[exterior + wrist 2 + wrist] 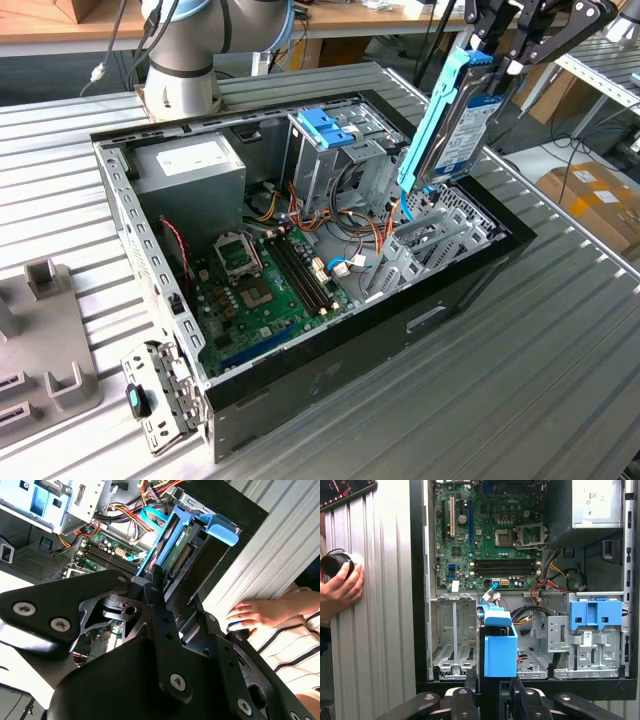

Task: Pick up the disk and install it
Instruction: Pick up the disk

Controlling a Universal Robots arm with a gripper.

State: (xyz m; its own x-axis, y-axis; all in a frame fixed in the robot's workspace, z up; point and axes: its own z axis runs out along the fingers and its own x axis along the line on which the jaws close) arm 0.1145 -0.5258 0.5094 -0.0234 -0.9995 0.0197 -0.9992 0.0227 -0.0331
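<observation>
The disk (462, 125), a grey metal drive with a blue-and-white label and light blue rails, hangs upright over the open computer case (470, 285), on the exterior view's right. My gripper (492, 52) is shut on its upper end. In the first wrist view the disk (500, 652) is seen edge-on, above the case's front drive bays and beside an empty metal cage (452, 630), with my gripper (490, 684) clamped on it. In the second wrist view the disk (175, 547) reaches down from the black fingers (156, 577) toward the case.
Inside the case lie the motherboard (265, 285), a grey power supply box (190, 165) with a white sticker, loose cables, and a drive cage with a blue bracket (325, 128). A person's hand (340, 587) rests on the ribbed table beside the case. The robot's base (185, 70) stands behind.
</observation>
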